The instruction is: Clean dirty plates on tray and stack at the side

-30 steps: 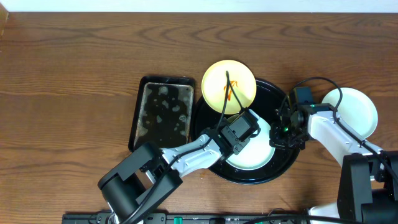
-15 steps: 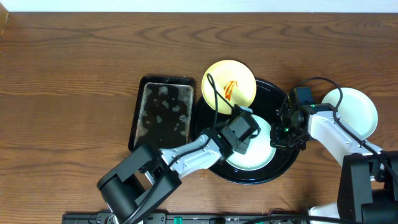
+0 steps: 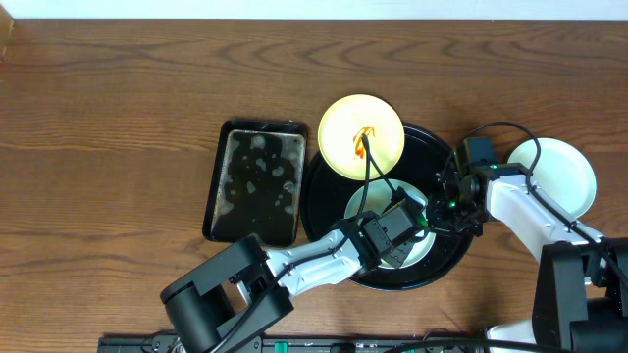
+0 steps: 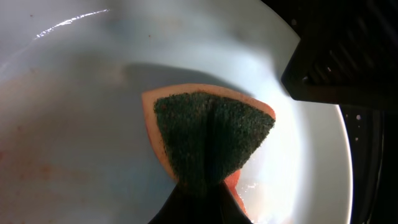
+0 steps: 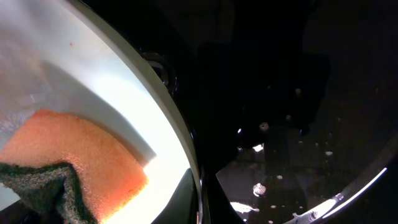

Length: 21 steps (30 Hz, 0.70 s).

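A pale mint-white plate (image 3: 365,201) lies in the round black tray (image 3: 329,191). My left gripper (image 3: 404,229) is over it, shut on an orange sponge with a green scouring face (image 4: 211,134), and presses the sponge onto the plate (image 4: 81,106). My right gripper (image 3: 444,206) is shut on this plate's right rim (image 5: 163,111); its fingers (image 5: 214,196) pinch the edge. The sponge also shows in the right wrist view (image 5: 74,162). A pale yellow plate (image 3: 339,132) with an orange-red smear rests on the tray's far rim. A second mint-white plate (image 3: 564,176) lies on the table to the right.
A rectangular black pan (image 3: 253,181) with wet, soapy patches lies left of the tray. The left arm's cable (image 3: 368,162) loops over the yellow plate. Water drops dot the tray floor (image 5: 298,124). The wooden table (image 3: 118,118) stretches to the left and back.
My left gripper has slid with the sponge from the plate's back toward its front right. Its cable has swung right. The right gripper has stayed on the rim.
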Available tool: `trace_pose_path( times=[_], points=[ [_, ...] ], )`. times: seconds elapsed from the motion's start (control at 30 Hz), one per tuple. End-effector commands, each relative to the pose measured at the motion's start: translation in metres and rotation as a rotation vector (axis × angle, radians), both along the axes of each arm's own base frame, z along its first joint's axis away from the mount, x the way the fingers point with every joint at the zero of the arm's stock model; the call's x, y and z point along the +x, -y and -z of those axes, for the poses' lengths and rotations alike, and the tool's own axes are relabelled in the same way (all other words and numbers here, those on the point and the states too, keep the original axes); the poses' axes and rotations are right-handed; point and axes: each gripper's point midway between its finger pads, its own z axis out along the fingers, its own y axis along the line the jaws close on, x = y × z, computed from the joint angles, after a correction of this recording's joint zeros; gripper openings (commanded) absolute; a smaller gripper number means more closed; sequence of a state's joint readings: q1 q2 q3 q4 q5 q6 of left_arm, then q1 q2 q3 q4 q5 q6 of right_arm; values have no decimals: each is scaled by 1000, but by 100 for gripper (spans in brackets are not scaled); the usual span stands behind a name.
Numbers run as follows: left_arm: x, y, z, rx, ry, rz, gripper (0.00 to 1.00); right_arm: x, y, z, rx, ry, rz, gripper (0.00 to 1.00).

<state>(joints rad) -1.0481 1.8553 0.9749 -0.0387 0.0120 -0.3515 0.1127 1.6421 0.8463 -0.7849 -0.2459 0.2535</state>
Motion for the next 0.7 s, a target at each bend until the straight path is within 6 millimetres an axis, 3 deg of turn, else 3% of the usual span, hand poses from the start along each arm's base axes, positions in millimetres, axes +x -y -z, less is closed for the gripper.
trace_pose_path(
  times=[0.0, 0.23, 0.4, 0.57, 0.67],
  points=[
    [2, -29, 28, 97, -35, -46, 8, -2, 0, 0, -9, 2, 5, 1],
    [51, -78, 31, 92, -99, -299, 8, -1, 0, 0, -9, 7, 5, 1],
    [64, -101, 31, 132, -98, -310, 8, 2, 0, 0, -8, 18, 5, 1],
    [73, -125, 12, 202, -23, -368, 7, 7, -1, 0, -6, 36, 12, 1],
    [76, -126, -9, 181, 13, -380, 7, 8, 0, 0, -13, 37, 32, 1]
  ],
)
